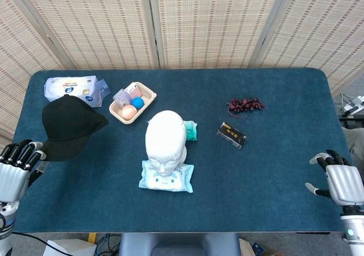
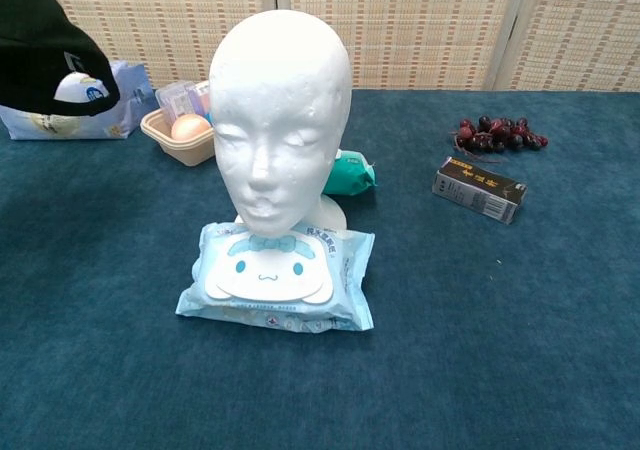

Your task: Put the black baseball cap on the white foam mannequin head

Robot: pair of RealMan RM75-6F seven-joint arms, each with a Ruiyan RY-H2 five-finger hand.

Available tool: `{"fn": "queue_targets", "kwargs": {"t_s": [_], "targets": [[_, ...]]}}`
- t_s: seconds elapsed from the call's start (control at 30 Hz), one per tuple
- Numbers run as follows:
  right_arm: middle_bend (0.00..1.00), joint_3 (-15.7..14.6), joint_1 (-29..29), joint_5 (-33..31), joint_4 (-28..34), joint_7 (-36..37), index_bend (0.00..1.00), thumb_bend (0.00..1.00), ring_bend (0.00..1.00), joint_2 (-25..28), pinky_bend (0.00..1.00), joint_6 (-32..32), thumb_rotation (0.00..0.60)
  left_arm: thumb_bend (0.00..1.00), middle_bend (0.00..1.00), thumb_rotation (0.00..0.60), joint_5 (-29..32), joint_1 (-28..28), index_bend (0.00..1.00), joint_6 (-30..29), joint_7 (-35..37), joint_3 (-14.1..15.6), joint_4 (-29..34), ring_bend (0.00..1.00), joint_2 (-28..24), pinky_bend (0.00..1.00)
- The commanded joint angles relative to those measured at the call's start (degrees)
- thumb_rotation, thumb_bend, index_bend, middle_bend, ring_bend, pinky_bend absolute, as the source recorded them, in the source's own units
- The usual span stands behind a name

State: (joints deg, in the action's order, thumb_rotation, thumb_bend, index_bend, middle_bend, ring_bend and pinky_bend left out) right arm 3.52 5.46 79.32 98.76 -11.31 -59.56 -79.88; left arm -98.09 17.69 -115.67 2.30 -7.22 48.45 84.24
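Observation:
The black baseball cap hangs in the air at the table's left side, and my left hand grips it by the brim at the left edge. In the chest view the cap sits high in the top left corner, clear of the table. The white foam mannequin head stands upright mid-table, facing me, to the right of the cap. My right hand hovers above the table's near right corner, fingers apart, holding nothing.
A blue wet-wipes pack lies in front of the mannequin's base, a green packet behind it. A beige tray with small items and a tissue pack sit at the back left. Dark grapes and a black box lie to the right.

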Motion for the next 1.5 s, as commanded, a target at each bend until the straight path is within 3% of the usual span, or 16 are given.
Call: {"fn": "queue_targets", "kwargs": {"t_s": [0.03, 0.6, 1.5], "targets": [[0.32, 0.0, 0.1, 0.0, 0.0, -0.1, 0.39, 0.05, 0.17, 0.0, 0.28, 0.1, 0.6, 0.6, 0.49, 0.6, -0.3, 0.5, 0.64, -0.3, -0.7, -0.5, 1.1, 0.38, -0.7, 0.48], [0.32, 0.0, 0.1, -0.1, -0.1, 0.1, 0.39, 0.05, 0.17, 0.0, 0.28, 0.1, 0.6, 0.6, 0.49, 0.6, -3.4, 3.7, 0.64, -1.0, -6.2, -2.5, 9.6, 0.38, -4.1, 0.48], [0.32, 0.3, 0.1, -0.6, -0.1, 1.0, 0.39, 0.05, 0.17, 0.5, 0.28, 0.3, 0.6, 0.6, 0.5, 0.6, -9.7, 10.7, 0.65, 3.9, -14.8, -5.1, 24.3, 0.38, -3.7, 0.48]]}}
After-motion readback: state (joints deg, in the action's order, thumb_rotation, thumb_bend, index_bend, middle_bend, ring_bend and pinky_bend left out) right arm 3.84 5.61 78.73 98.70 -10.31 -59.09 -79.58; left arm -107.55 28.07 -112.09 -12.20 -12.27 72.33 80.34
